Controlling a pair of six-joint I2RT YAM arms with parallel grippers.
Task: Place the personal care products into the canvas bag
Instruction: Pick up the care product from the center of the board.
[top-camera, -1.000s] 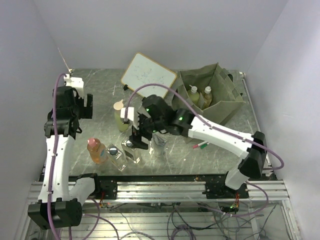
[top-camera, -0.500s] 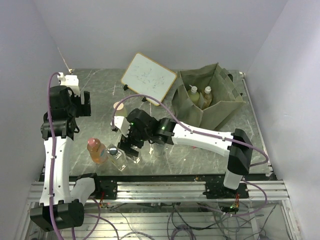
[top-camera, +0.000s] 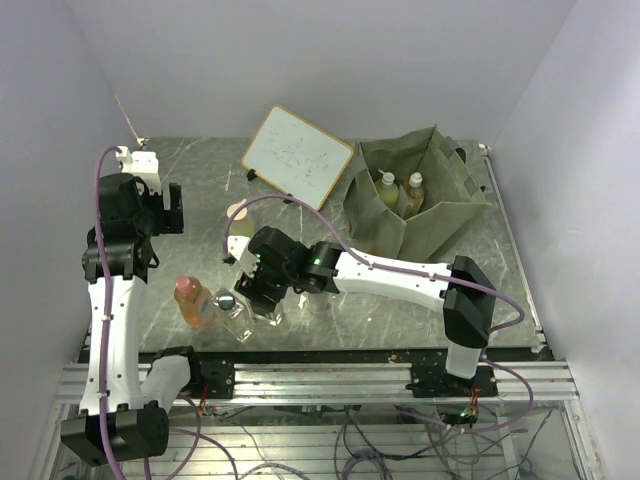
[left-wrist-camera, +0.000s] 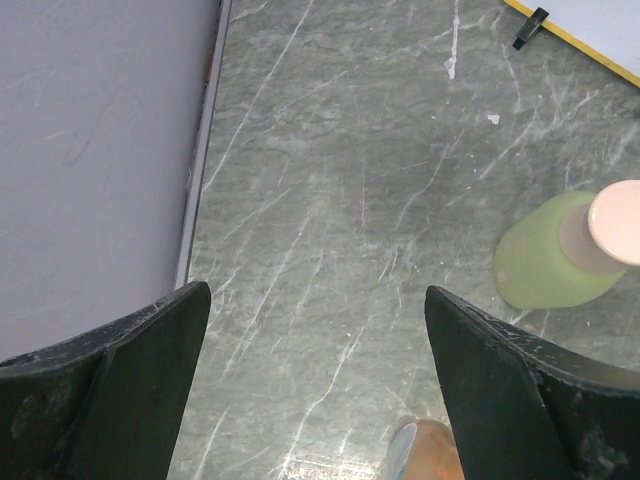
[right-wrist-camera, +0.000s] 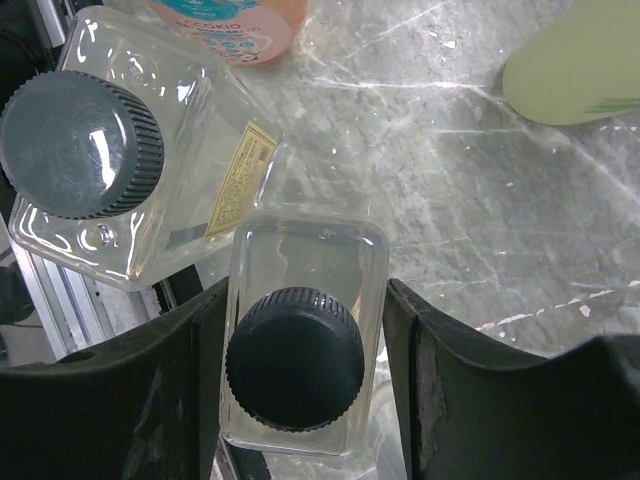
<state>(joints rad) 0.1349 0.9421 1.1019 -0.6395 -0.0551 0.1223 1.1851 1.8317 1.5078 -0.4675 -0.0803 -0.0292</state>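
Note:
My right gripper (top-camera: 262, 297) is low over the table's front left, its fingers pressed on both sides of a clear square glass bottle with a black cap (right-wrist-camera: 300, 270), which stands upright. A second clear square bottle (right-wrist-camera: 130, 200) stands touching it on the left. The orange-pink bottle (top-camera: 192, 298) and pale-green bottle (top-camera: 238, 222) stand nearby. The olive canvas bag (top-camera: 450, 215) stands at the far right with two yellowish bottles (top-camera: 387, 190) inside. My left gripper (left-wrist-camera: 315, 330) is open and empty, high above the table at the left. The pouch is hidden.
A wood-framed whiteboard (top-camera: 297, 155) leans at the back centre, next to the bag. The aluminium rail (top-camera: 320, 375) runs along the table's near edge, close in front of the clear bottles. A wall borders the table's left side (left-wrist-camera: 90, 150).
My right arm has swung left and toward the near edge, and lowered its fingers around the clear square bottle. The left arm has barely moved.

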